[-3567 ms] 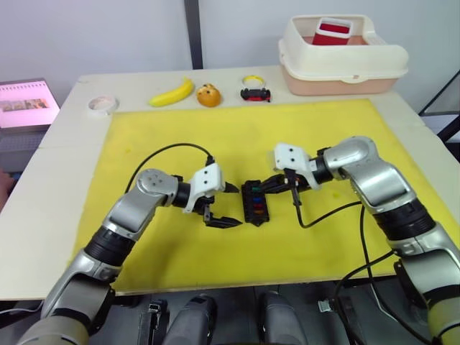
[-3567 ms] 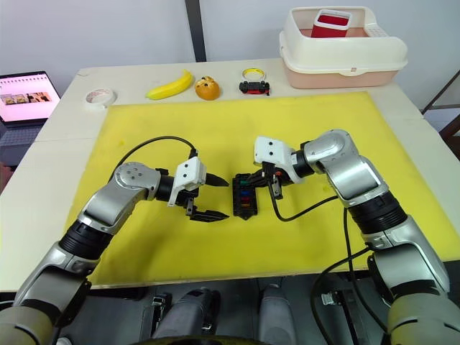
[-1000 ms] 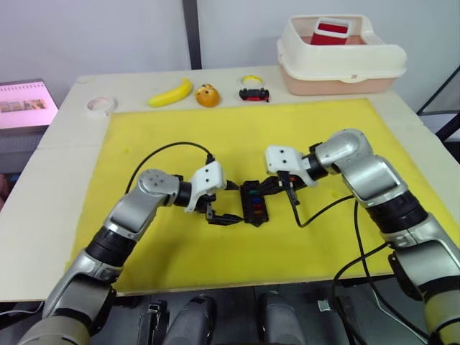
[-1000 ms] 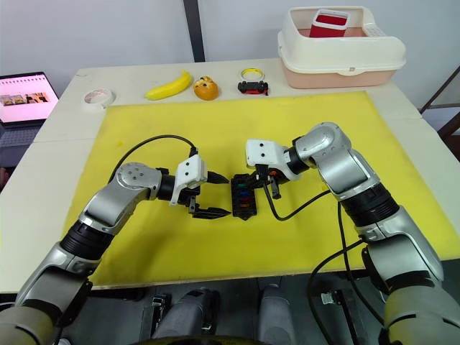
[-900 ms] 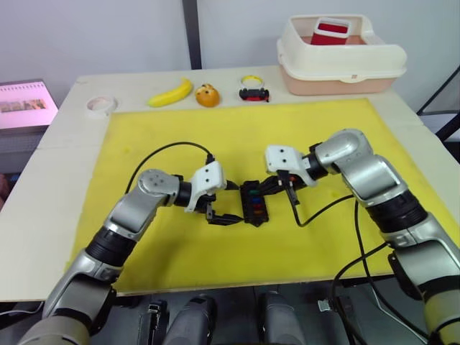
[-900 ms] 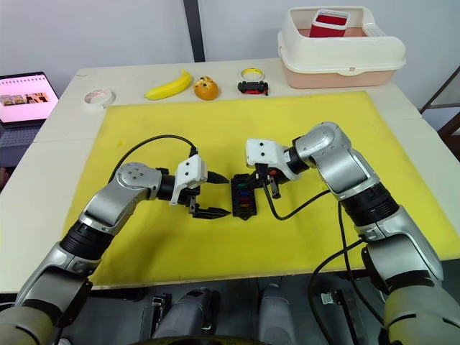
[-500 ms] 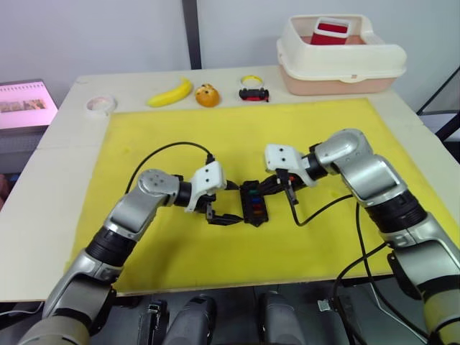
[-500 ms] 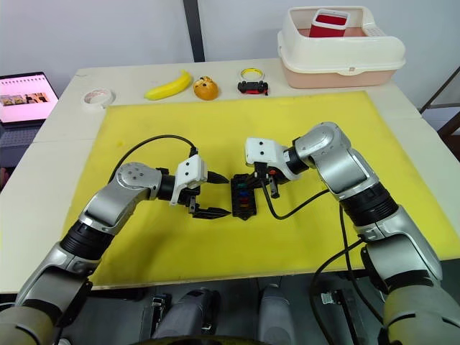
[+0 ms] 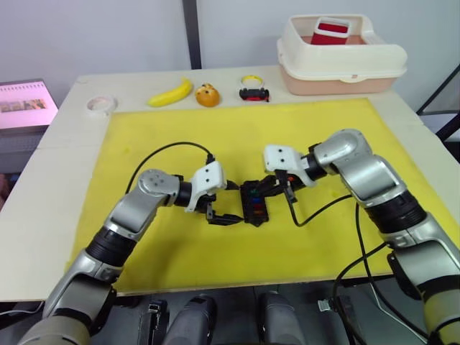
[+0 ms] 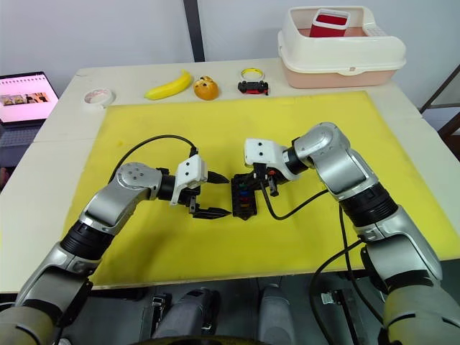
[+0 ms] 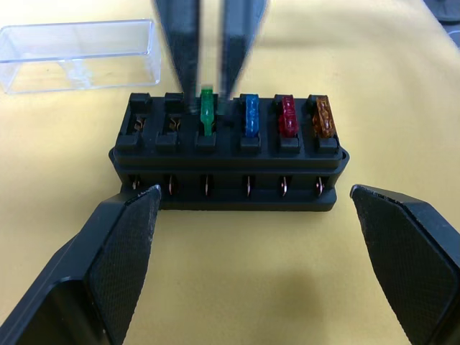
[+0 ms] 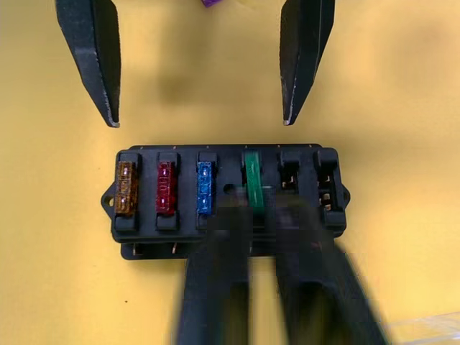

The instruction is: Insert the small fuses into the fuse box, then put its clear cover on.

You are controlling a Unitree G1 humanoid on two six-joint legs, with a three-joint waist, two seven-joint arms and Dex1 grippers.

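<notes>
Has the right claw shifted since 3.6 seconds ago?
Yes. The right claw moved toward the robot's left, closing in over the fuse box, which stayed put.

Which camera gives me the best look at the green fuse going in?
Left wrist view: the green fuse stands upright in the fuse box, between the right hand's fingers. The right wrist view shows it partly behind those fingers; in the eye views it is a speck.

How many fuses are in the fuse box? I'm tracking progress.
4: orange, red and blue seated in adjacent slots, green in the fourth, between the right gripper's fingers. Two slots are empty.
</notes>
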